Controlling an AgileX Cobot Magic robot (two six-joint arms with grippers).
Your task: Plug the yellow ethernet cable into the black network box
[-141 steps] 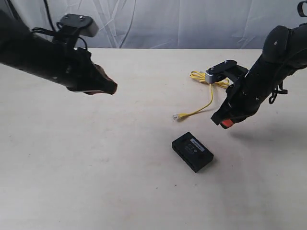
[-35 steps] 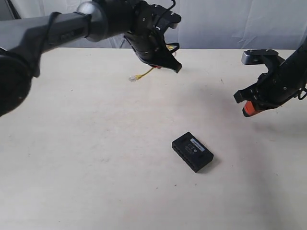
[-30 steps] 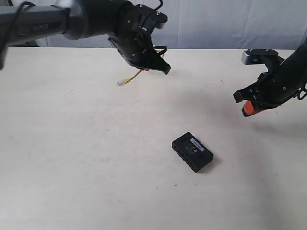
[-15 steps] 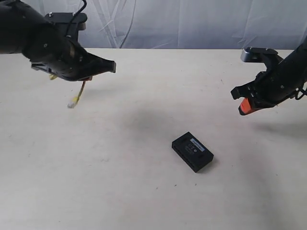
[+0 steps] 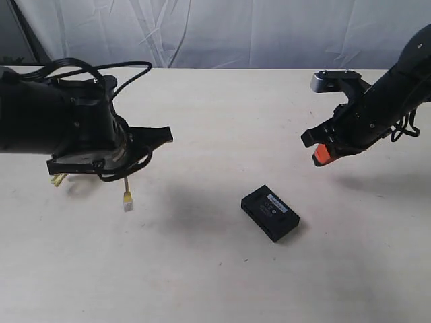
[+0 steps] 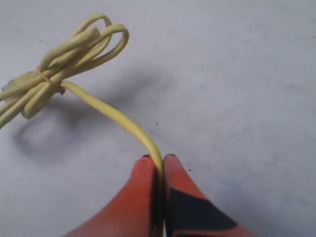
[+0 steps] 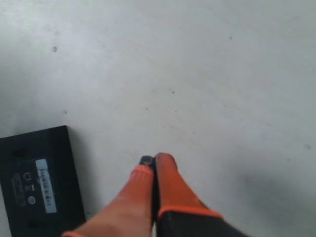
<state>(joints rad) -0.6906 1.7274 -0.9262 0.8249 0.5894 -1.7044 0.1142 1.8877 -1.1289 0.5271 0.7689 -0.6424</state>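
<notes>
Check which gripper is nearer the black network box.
Right. The right gripper hangs up and right of the black network box in the exterior view; the left gripper, shut on the yellow ethernet cable, is far off to its left.

looks like a robot lab or test bench. a plain pale table (image 5: 202,276) stands before a white sheet (image 5: 269,33) hung as a backdrop. two black robot arms, left (image 5: 40,124) and right (image 5: 397,84), reach over it from either side. the props are a box (image 5: 270,212) and a cord (image 6: 113,116).
</notes>
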